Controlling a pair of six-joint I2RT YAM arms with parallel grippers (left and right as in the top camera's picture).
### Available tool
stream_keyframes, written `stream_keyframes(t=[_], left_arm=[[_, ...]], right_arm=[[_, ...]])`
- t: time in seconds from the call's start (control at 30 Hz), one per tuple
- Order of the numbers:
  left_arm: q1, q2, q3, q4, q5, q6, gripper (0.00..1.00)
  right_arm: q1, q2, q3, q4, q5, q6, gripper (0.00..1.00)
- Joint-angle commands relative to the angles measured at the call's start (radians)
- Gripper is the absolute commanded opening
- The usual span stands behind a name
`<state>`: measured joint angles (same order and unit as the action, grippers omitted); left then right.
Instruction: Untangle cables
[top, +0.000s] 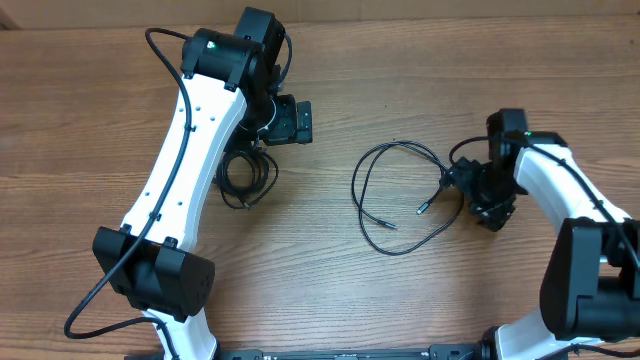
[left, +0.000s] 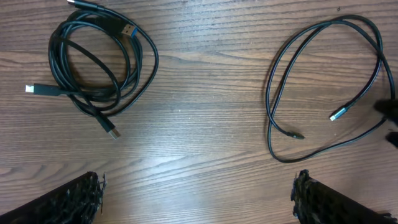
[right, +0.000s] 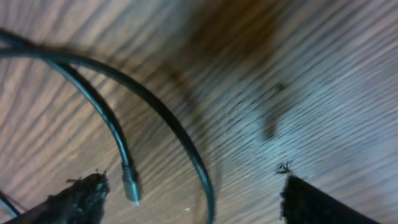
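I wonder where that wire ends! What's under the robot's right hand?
Under the right gripper lies a thin black cable with a metal plug tip, on the brown wooden table. Overhead, the gripper hides part.

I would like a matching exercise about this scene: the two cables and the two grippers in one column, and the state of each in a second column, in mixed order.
1. coiled cable
2. loose cable
3. left gripper
4. right gripper

A. open, low over a cable strand
B. spread in one wide loop
C. open, with no cable under it
D. wound into a small bundle

Pairs: 1-D, 2-B, 3-C, 4-A.
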<state>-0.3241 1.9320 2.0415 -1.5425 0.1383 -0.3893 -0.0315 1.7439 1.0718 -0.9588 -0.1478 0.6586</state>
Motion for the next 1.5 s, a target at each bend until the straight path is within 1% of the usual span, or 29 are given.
stream_keyframes(t=[0.0, 0.13, 0.27, 0.67, 0.93, 1.1, 1.2, 1.4, 1.47], left_arm=[[-0.005, 0.010, -0.003, 0.006, -0.007, 0.008, 1.00], [-0.005, 0.010, -0.003, 0.005, -0.007, 0.008, 1.00], [-0.005, 0.010, -0.003, 0.002, -0.007, 0.008, 1.00], [-0.005, 0.010, -0.003, 0.000, -0.007, 0.008, 1.00], [-0.005, 0.010, -0.003, -0.003, -0.007, 0.008, 1.00], [-0.005, 0.010, -0.003, -0.003, -0.007, 0.008, 1.00], [-0.005, 0.010, -0.003, -0.003, -0.007, 0.008, 1.00], [-0.005, 0.010, -0.003, -0.005, -0.007, 0.008, 1.00], [-0.005, 0.010, -0.003, -0.005, -0.007, 0.008, 1.00]], right_arm=[[0.031, -0.003, -0.023, 0.028, -0.033, 0.030, 0.84], [0.066, -0.002, -0.024, 0.054, -0.031, 0.036, 0.83], [0.087, 0.000, -0.024, 0.069, -0.002, 0.098, 0.83], [0.134, 0.010, -0.024, 0.108, 0.016, 0.097, 0.84], [0.134, 0.033, -0.024, 0.174, 0.014, 0.096, 0.83], [0.134, 0.038, -0.024, 0.225, 0.013, 0.047, 0.82], [0.137, 0.040, -0.024, 0.241, 0.017, 0.046, 0.82], [0.137, 0.051, -0.024, 0.247, 0.076, 0.047, 0.81], [0.137, 0.060, -0.024, 0.248, 0.077, 0.047, 0.79]])
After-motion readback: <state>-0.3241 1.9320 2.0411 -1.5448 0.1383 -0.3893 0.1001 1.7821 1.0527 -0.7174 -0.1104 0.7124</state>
